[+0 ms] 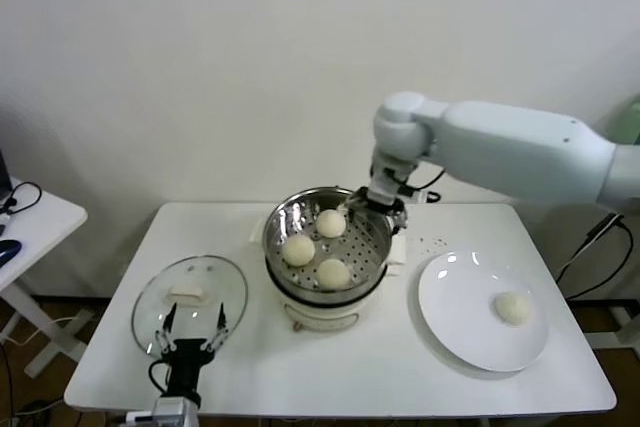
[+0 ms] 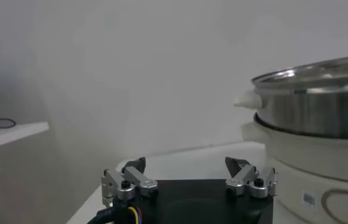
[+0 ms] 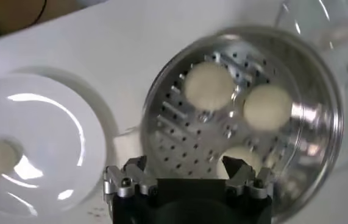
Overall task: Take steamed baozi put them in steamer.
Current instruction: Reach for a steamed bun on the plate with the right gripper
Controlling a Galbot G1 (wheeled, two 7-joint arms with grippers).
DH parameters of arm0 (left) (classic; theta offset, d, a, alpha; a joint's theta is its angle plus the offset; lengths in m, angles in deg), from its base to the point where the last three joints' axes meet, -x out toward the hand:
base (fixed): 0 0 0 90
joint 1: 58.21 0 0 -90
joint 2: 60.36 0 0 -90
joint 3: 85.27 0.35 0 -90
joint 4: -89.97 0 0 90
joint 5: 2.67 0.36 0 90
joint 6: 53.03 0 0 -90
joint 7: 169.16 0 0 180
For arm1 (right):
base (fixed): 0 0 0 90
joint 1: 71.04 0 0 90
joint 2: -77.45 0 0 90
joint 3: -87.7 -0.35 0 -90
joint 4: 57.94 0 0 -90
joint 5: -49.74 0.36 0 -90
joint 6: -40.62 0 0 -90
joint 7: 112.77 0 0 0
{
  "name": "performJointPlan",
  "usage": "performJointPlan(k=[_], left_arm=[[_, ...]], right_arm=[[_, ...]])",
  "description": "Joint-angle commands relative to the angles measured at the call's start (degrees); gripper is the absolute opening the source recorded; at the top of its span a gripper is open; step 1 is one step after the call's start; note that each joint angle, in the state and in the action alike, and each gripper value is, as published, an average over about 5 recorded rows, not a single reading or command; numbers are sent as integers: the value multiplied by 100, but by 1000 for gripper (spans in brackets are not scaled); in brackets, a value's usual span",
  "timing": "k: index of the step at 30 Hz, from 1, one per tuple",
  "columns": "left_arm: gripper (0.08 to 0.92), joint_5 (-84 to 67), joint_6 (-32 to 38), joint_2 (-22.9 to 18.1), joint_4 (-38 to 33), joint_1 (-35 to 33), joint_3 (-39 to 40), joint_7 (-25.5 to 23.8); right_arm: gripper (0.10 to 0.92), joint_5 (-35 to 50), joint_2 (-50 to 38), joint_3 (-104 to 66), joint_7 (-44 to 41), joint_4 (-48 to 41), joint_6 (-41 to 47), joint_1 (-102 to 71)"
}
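A round, shiny stainless-steel steamer (image 1: 372, 237) with a perforated floor sits on a white electric cooker base (image 1: 322, 315) near the middle of a white rectangular table (image 1: 400, 367). Three small, smooth, off-white steamed baozi lie inside it: one at the far side (image 1: 331, 223), one toward the robot's left (image 1: 299, 250) and one at the near side (image 1: 334, 273). The three buns lie close together but apart. A fourth off-white baozi (image 1: 513, 308) rests alone on a flat white round plate (image 1: 455, 317) on the robot's right of the steamer.

The right gripper (image 1: 377, 203) hangs over the far rim of the steamer, beside the farthest bun. In the right wrist view its fingers (image 3: 134, 173) stand spread wide with nothing between them, above the perforated floor; one bun shows just past one fingertip, not held.

The left gripper (image 1: 190, 339) is parked at the near left edge of the table, over the near rim of a round clear glass lid (image 1: 200, 282) lying flat there. Its fingers (image 2: 131, 178) are also spread apart and empty.

A small barcode-like sticker (image 2: 309, 198) and a curved beige line mark the side of the cooker base in the left wrist view; its print is too small to read.
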Motion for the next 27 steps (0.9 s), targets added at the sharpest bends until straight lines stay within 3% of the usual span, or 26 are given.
performJointPlan(k=[1,12,20,27], left_arm=[[823,-42,14,23,-64,0,-1,8],[823,-144,110,14,-108,-71,-37,16],[823,-162,88,26,-221,-178,-80,-34],[823,-103,66,-4,-206,-168,-58,-44]], right_arm=[[823,1552,-1823,707,-41,-785,1063,476],[823,324,-2988,-841,82,-1077,1176,-1796],[823,-289,-3078,-2130,288,-1261,1064,-3505],[823,-528,-2915,-2469,487,-1441,1052,-4024]])
